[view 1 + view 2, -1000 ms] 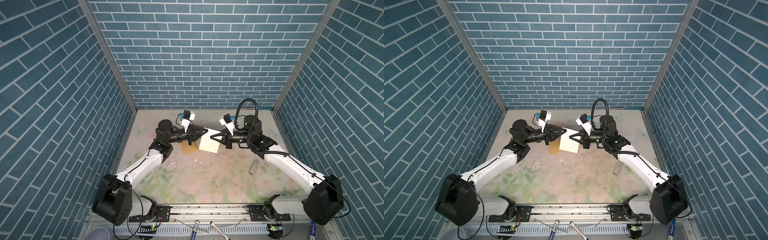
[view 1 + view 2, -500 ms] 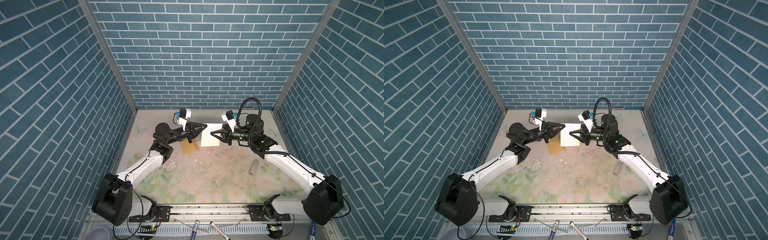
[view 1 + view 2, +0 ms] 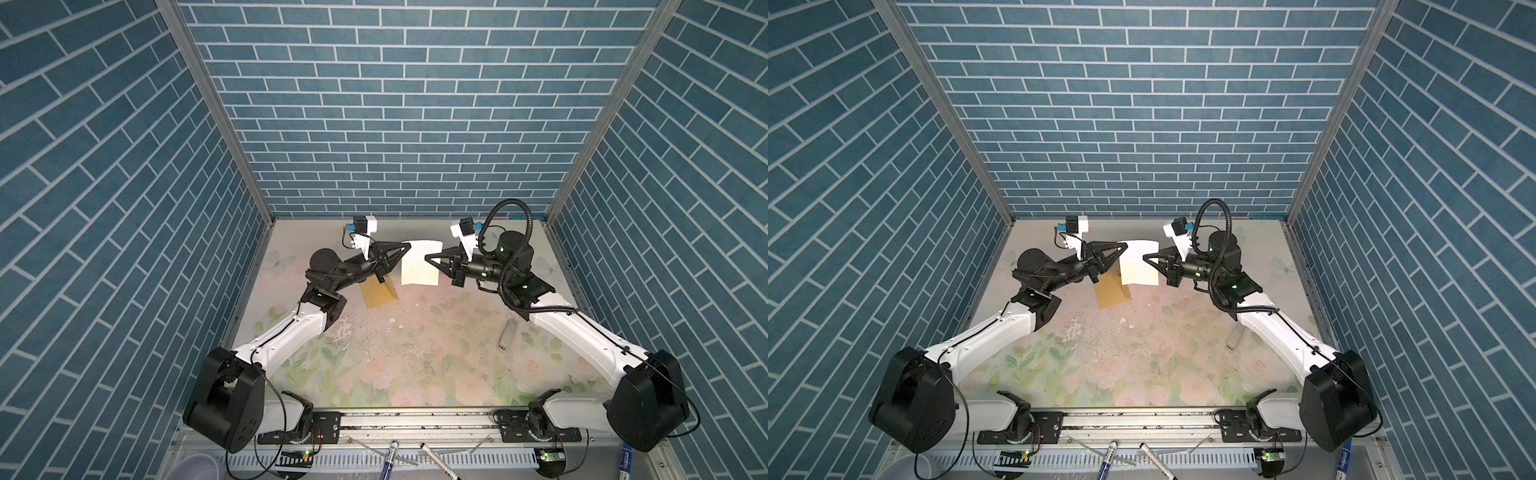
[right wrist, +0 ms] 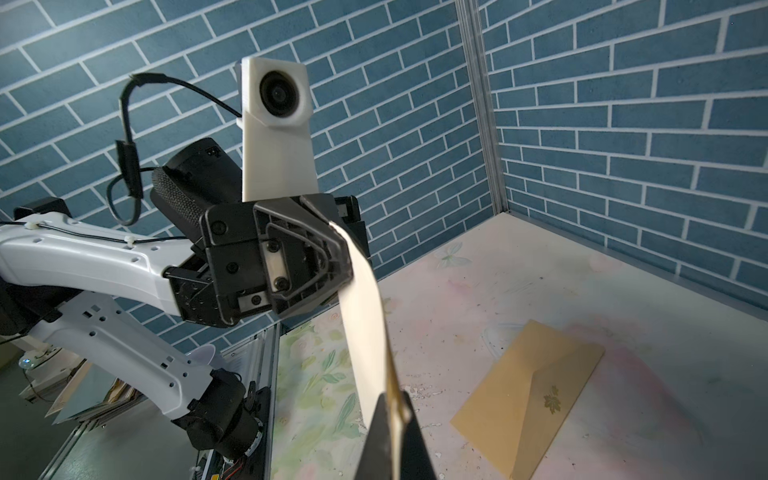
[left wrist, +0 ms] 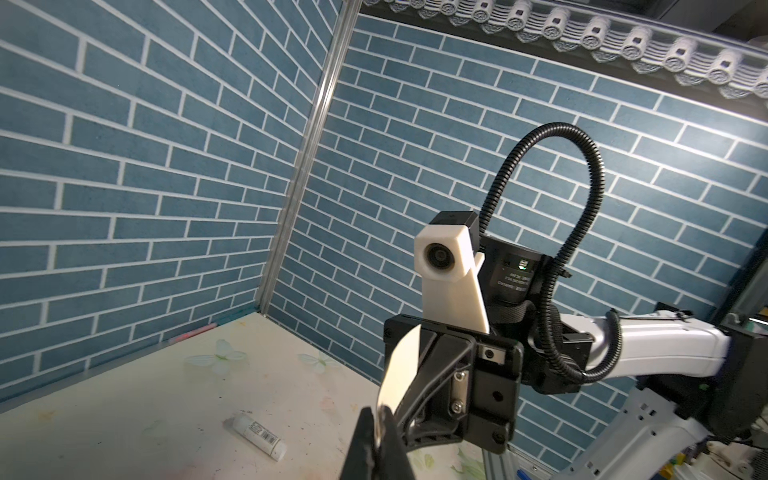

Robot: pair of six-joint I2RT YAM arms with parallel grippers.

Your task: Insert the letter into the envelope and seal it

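Letter (image 3: 420, 266) hangs above the table (image 3: 415, 357) near the back wall, held by 2 grippers: left gripper (image 3: 409, 246) clamps one edge, right gripper (image 3: 425, 258) the opposite edge. Envelope (image 3: 378, 296) lies flat below the left gripper, apart from the letter.

Letter (image 5: 400, 368) in left tool (image 5: 377, 419)

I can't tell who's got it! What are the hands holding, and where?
The letter, held up: left hand pinches its left edge, right hand its right edge.
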